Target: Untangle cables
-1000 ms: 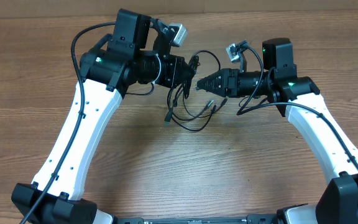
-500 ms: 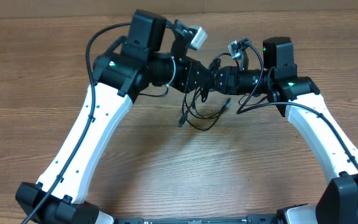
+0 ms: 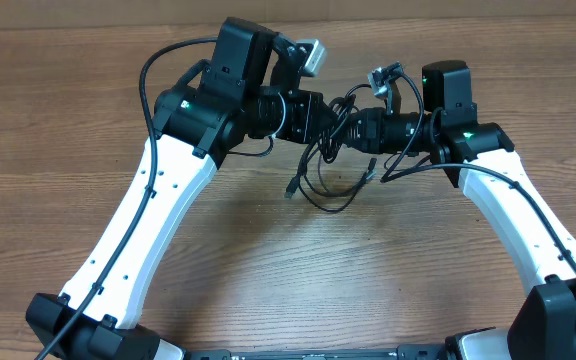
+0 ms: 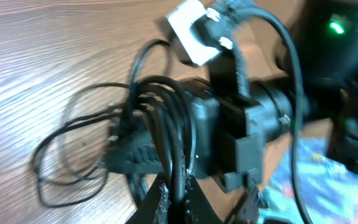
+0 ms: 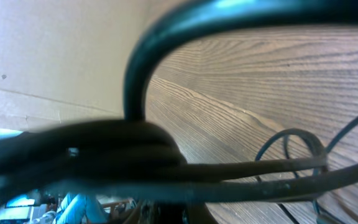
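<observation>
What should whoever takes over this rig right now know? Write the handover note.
Left gripper: fingers shut on the cables, holding the bundle up over the table.
Right gripper: fingers shut in the same bundle, apparently on a strand, nose to nose with the left.
Cables: one tangled clump between the two grippers, loops and plug ends hanging below.
Done: both arms have hold.
Left: pull apart, free each cable, lay them out separately.
</observation>
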Controlling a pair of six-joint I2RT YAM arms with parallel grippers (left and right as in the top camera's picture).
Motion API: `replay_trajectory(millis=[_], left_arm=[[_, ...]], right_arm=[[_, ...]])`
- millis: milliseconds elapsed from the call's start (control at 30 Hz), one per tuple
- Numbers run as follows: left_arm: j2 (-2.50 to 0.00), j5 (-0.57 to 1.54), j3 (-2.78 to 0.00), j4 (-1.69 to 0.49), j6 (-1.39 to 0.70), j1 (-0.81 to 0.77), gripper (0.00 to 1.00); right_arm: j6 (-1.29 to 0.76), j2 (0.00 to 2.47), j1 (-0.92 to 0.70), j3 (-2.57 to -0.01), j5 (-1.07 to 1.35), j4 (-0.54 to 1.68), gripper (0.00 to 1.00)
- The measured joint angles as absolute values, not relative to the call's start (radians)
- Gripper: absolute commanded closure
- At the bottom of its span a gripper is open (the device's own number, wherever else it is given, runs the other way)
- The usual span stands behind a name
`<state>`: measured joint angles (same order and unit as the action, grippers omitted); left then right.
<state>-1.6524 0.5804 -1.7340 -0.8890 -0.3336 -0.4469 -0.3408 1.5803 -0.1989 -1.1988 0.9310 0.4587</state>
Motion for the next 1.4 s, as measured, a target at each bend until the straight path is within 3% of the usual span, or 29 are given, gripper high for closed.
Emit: replay_trajectory(millis=[600,1233,1300,1333,1367,1400], left_arm=[[-1.652,0.177,-1.734,-0.905,-0.509,-0.458,0.96],[-1.652,0.102,-1.734,-0.912,-0.471,-0.458,0.96],[-1.652,0.1,-1.734,-0.912,-0.463,-0.458,0.96],[-1.652,0.096,-1.734,-0.912,-0.46,-0.458,0.96],[-1.652,0.088,-1.734,-0.911,-0.458,-0.458,0.96],[-1.652,0.081,-1.734,-0.909,-0.457,-0.457,0.96]], right_arm=[[-0.291,1.582,-0.196,-1.199,1.03,0.49,0.96],[-0.173,1.584,-0.206,-1.199,1.129,0.47,0.96],[-0.169,1.584,-0.206,-1.199,1.138,0.469,0.82],[-0.161,1.584,-0.205,-1.199,1.145,0.467,0.62],[-0.151,1.584,-0.207,-1.199,1.156,0.465,0.49],[-0.152,1.584,-0.208,-1.199,1.162,0.467,0.43]])
